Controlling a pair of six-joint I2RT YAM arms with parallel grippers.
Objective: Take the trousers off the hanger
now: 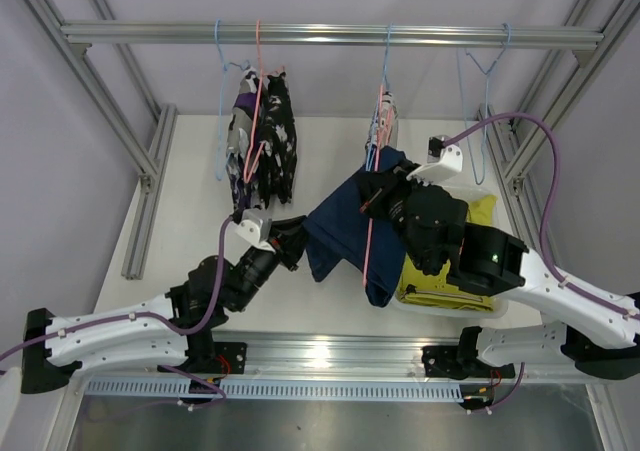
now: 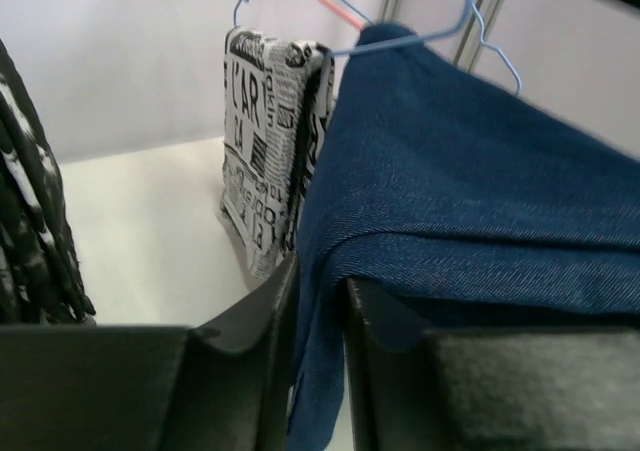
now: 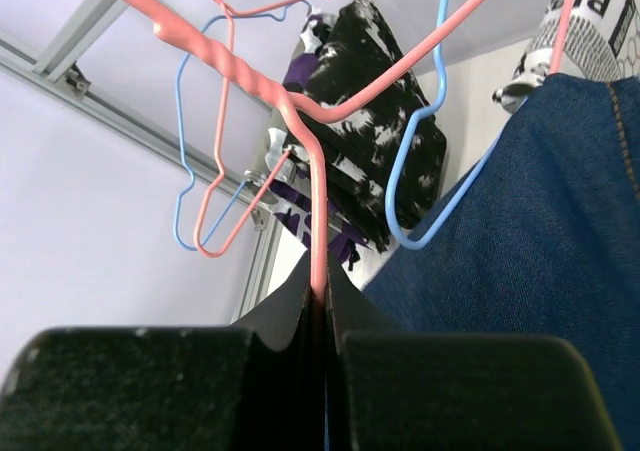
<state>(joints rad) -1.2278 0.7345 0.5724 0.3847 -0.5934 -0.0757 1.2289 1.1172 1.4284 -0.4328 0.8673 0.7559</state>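
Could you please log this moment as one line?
left gripper: letting go of navy trousers | right gripper: shut on pink hanger | removal: unfinished

Top cam overhead; wrist cams close, both w/ navy trousers (image 2: 480,201).

A white table (image 1: 190,221) beneath an aluminium rail (image 1: 320,35).

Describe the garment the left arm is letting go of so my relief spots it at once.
Start at the aluminium rail across the top and drop to the middle of the table. The navy trousers spread there, being let go by the jaws of the left gripper. Only they are plain dark blue; the patterned trousers hanging nearby are black and white, and the yellow-green trousers lie at right.
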